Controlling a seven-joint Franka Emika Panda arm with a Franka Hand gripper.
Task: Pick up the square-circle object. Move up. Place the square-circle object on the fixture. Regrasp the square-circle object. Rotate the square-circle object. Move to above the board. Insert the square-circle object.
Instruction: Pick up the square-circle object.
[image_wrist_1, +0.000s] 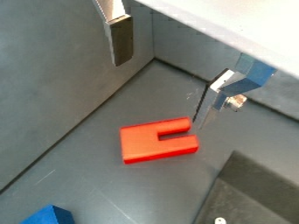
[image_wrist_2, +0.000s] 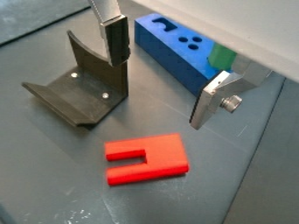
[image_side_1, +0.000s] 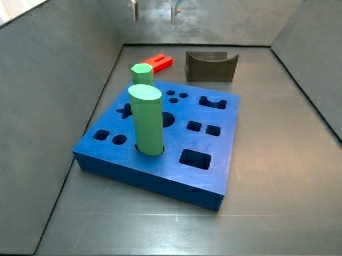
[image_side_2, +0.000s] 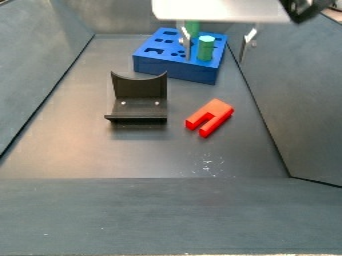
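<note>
The square-circle object (image_wrist_2: 146, 159) is a bright red peg lying flat on the grey floor, its two-pronged end showing in both wrist views (image_wrist_1: 160, 141). In both side views (image_side_2: 207, 116) it (image_side_1: 159, 63) rests beside the fixture. My gripper (image_wrist_2: 163, 74) hangs open well above the peg, with nothing between its silver fingers (image_wrist_2: 211, 101); in the side views only its lower part shows at the picture's top (image_side_1: 156, 8) (image_side_2: 218, 35). The dark fixture (image_wrist_2: 79, 87) (image_side_2: 136, 98) stands empty beside the peg. The blue board (image_side_1: 147, 178) (image_side_2: 167, 68) carries two green cylinders (image_side_1: 146, 120).
Grey walls (image_side_1: 80, 70) enclose the floor on all sides. The taller green cylinder (image_side_2: 206, 46) rises well above the board's top. The board's other cut-out holes (image_side_1: 197, 158) are open. A blue corner of the board (image_wrist_1: 47, 216) shows in a wrist view.
</note>
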